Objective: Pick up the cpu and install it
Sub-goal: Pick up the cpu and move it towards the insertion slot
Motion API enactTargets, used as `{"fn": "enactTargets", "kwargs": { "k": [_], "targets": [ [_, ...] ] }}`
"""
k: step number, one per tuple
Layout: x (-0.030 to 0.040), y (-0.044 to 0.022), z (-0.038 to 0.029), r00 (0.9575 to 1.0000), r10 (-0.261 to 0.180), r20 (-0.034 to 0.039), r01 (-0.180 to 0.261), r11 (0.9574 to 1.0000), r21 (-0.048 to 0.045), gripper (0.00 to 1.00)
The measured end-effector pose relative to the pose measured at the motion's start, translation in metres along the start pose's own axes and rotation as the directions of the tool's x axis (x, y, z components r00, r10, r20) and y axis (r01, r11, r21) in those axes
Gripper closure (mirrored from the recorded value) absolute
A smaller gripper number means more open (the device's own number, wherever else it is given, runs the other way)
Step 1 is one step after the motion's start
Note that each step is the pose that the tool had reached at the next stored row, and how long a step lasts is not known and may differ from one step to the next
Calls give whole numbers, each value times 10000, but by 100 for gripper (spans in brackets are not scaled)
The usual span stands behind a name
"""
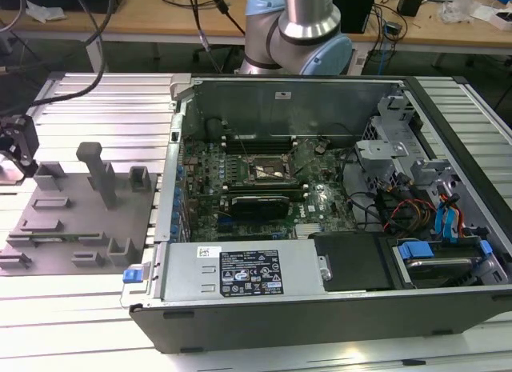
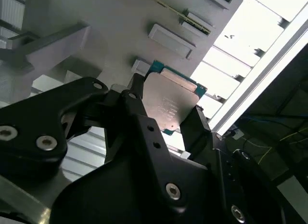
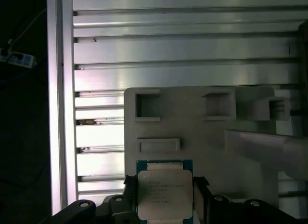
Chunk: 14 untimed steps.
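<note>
The cpu (image 3: pixel 165 192), a pale silver square chip with a teal-green rim, sits between the two black fingers of my gripper (image 3: pixel 165 184). Both wrist views show the fingers pressed against its opposite edges; in the second wrist view the cpu (image 2: pixel 169 102) is framed by the gripper (image 2: pixel 167 107) over the grey plastic tray (image 2: pixel 96 55). In the exterior view my gripper (image 1: pixel 18 148) hangs at the far left over the tray's (image 1: pixel 60 224) left end. The dark square socket (image 1: pixel 268 170) lies on the motherboard inside the open computer case, far off toward the exterior view's right.
Upright blocks (image 1: pixel 100 174) rise from the tray. The open case (image 1: pixel 320 212) has tall walls, a power supply (image 1: pixel 240 272) along its near side and drive cages with cables (image 1: pixel 432 212) at the right. Ribbed aluminium tabletop (image 3: pixel 183 50) surrounds the tray.
</note>
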State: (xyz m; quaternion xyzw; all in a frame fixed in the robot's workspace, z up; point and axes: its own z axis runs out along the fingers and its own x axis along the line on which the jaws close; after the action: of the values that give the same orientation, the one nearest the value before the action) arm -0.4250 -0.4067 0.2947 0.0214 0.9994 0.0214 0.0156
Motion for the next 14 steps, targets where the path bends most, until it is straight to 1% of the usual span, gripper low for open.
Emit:
{"fn": "enactTargets", "kwargs": {
  "k": [5,9,14],
  "targets": [
    [-4,8,-145,10000,0,1,0,10000,1,45],
    [-9,16,-303,10000,0,3,0,10000,1,45],
    [-13,22,-423,10000,0,4,0,10000,0,45]
  ]
}}
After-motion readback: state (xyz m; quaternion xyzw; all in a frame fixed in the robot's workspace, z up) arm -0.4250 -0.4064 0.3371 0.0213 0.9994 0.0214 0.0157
